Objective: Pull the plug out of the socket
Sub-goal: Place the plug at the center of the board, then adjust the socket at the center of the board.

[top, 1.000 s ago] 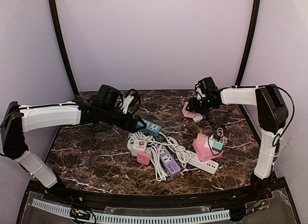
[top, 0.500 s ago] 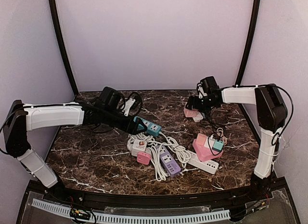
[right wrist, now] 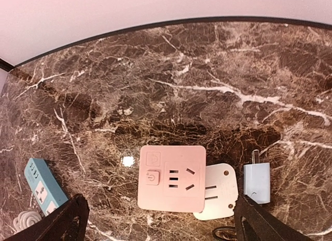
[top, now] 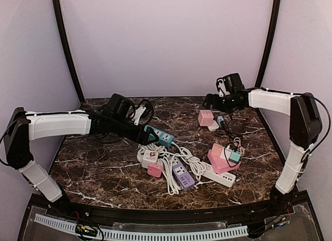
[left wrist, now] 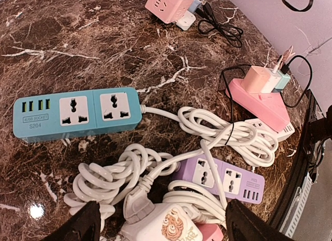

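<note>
A pink cube socket (right wrist: 171,178) lies on the marble table at the back right (top: 206,117), its sockets empty. A white flat adapter (right wrist: 218,192) touches its right side. A pale blue plug (right wrist: 256,181) lies apart to the right, prong showing; it also shows in the top view (top: 220,119). My right gripper (right wrist: 166,223) is open and empty, raised above the cube (top: 213,102). My left gripper (left wrist: 163,228) is open and empty, raised over a white cartoon-printed cube socket (left wrist: 176,226) and coiled white cords, near the table's middle (top: 148,136).
A teal power strip (left wrist: 78,114), a purple strip (left wrist: 225,179), a pink triangular socket (left wrist: 259,98) with plugs in it, a white strip (top: 220,177) and a small pink block (top: 154,170) crowd the middle. A black cable (left wrist: 220,29) coils by the pink cube.
My right gripper has let go of the pink cube and risen back and to the right. The cube now lies bare on the table. My left arm barely moved.
</note>
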